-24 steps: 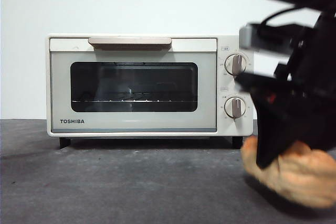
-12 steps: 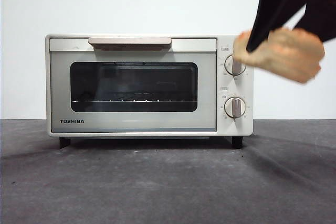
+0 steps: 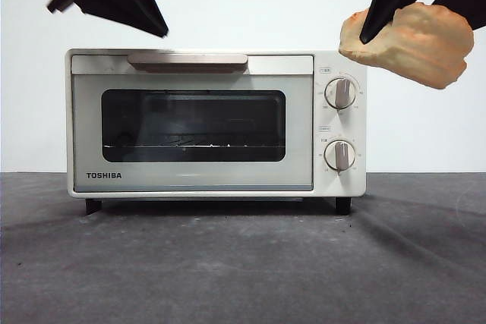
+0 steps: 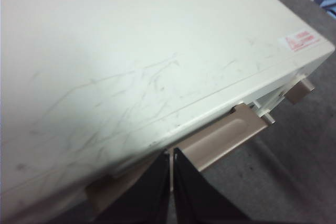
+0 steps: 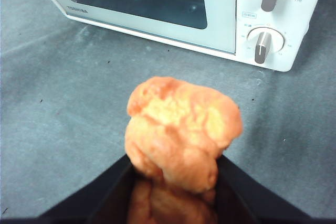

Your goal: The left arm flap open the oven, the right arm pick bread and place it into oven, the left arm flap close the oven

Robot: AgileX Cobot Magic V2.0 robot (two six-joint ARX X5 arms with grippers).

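The right black gripper (image 3: 380, 17) clamps the golden lumpy bread loaf (image 3: 406, 42) aloft beside the cream TOSHIBA toaster oven (image 3: 194, 123), door closed. The left black gripper (image 4: 171, 171), jaws pressed together, hovers above its beige bar handle (image 4: 223, 137).

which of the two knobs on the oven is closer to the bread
The upper knob: the bread, held in the right gripper, hangs just above and beside it. The lower knob sits farther below.
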